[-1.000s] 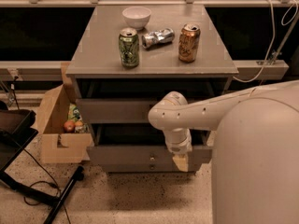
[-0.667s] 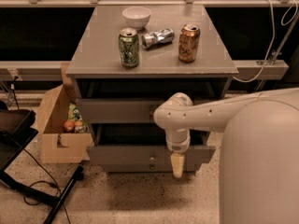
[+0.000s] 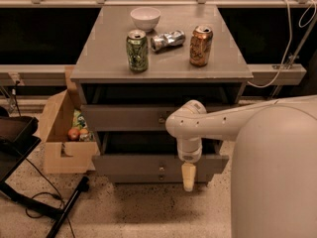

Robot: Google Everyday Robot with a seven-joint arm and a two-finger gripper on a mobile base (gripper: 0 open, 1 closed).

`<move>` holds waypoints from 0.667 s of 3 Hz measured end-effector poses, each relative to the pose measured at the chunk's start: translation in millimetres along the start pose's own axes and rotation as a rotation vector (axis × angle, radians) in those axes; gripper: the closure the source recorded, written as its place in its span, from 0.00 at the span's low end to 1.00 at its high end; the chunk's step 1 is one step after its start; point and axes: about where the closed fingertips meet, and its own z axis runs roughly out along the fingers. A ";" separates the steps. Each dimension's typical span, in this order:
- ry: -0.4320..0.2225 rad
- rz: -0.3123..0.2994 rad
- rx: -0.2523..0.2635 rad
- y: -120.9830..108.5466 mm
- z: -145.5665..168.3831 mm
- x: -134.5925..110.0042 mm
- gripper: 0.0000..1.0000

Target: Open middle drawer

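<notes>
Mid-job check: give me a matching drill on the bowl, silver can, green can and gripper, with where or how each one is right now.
Things:
1. bowl
2. silver can
3. green can
4. gripper

Places or states:
A. upright, front left of the cabinet top
B. pointing down, low in front of the cabinet
C. at the back of the cabinet top
D. lying on its side

Pairs: 1-C, 2-D, 3-A, 4-B

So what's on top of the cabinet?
A white bowl, a green can, a brown can and a crushed can lying down. Nothing covers them; the gripper hangs lower, before the bottom drawer front.
</notes>
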 end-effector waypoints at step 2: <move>-0.085 -0.140 -0.002 -28.7 36.3 -5.1 0.00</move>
